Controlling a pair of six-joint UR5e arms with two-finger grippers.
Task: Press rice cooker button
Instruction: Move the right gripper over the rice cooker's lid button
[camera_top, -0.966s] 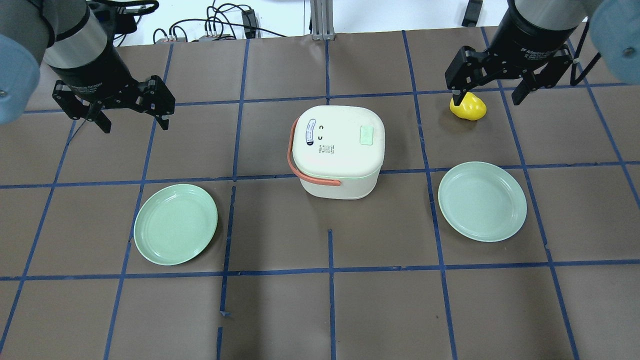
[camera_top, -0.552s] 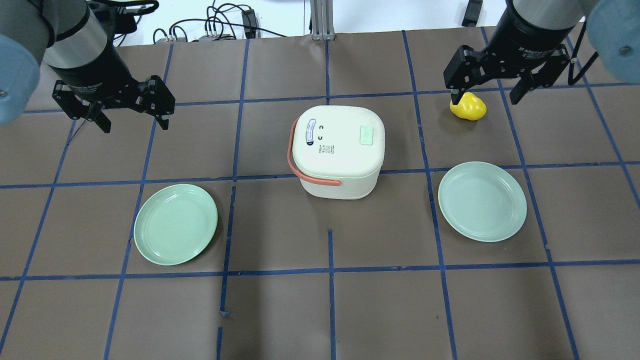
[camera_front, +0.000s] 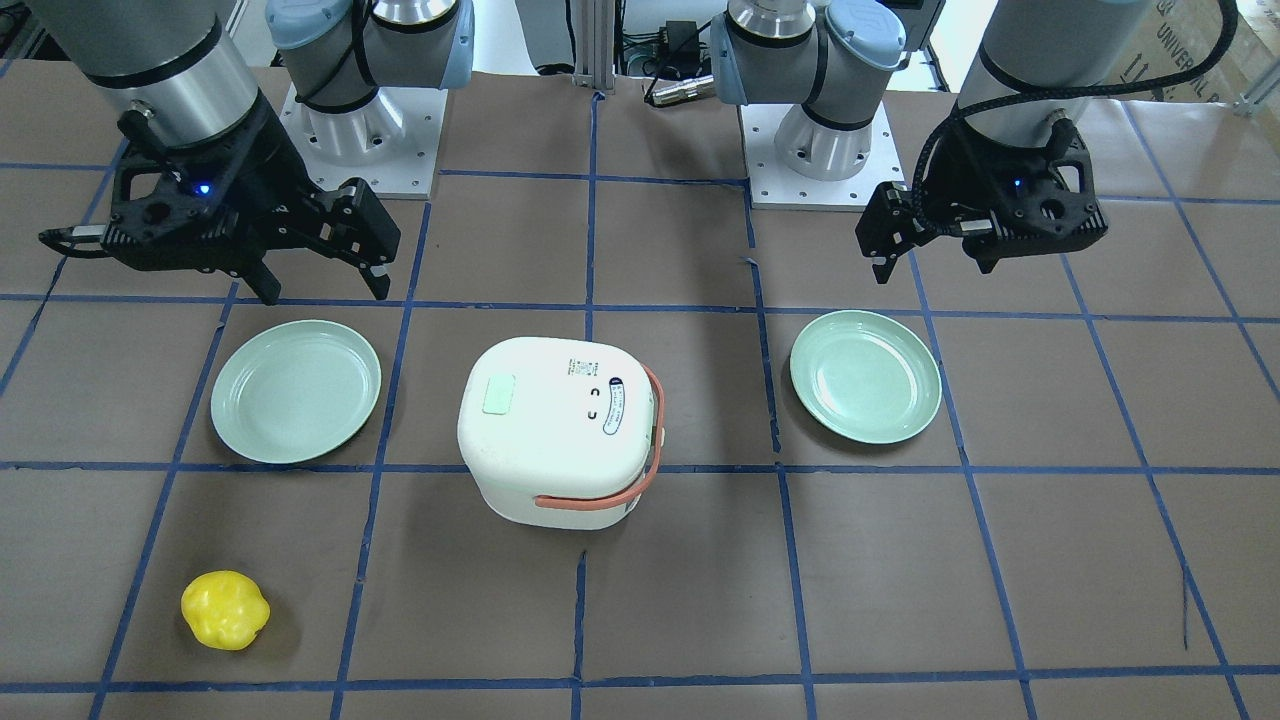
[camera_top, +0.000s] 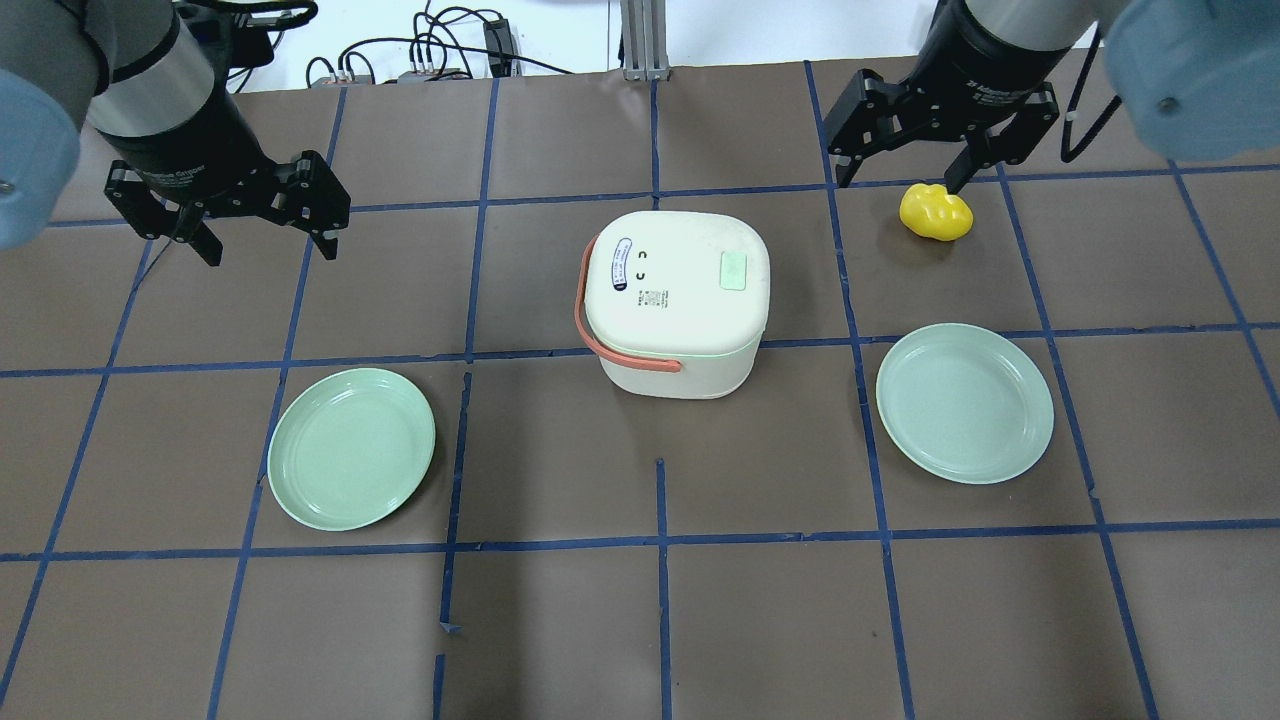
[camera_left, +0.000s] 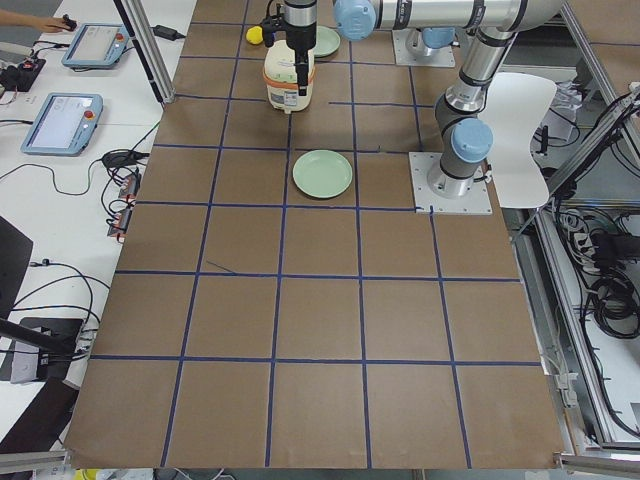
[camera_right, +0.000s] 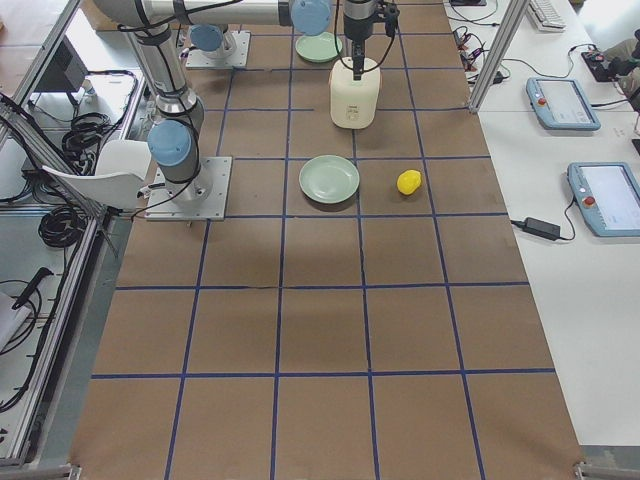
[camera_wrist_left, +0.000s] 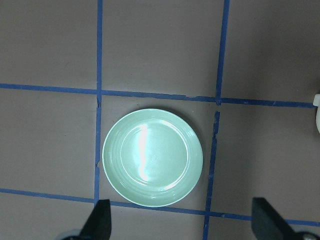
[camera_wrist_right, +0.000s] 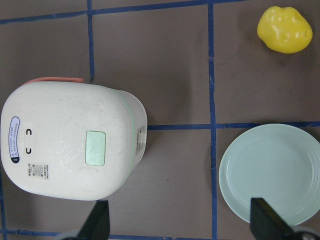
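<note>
The white rice cooker (camera_top: 676, 300) with an orange handle stands mid-table, lid shut. Its pale green button (camera_top: 735, 270) is on the lid's right side. It also shows in the right wrist view (camera_wrist_right: 95, 148) and the front view (camera_front: 497, 394). My right gripper (camera_top: 898, 180) is open and empty, held high, to the right of and beyond the cooker; in the right wrist view (camera_wrist_right: 180, 222) the cooker lies at the left. My left gripper (camera_top: 270, 245) is open and empty, high at the far left over a green plate (camera_wrist_left: 152, 157).
Two pale green plates lie on the brown table, one left (camera_top: 351, 448) and one right (camera_top: 965, 402) of the cooker. A yellow toy pepper (camera_top: 936, 212) lies at the far right, just below my right gripper in the overhead view. Cables run along the far table edge.
My right gripper has moved left, from above the yellow pepper toward the cooker's side. The left arm, cooker and plates have not moved.
</note>
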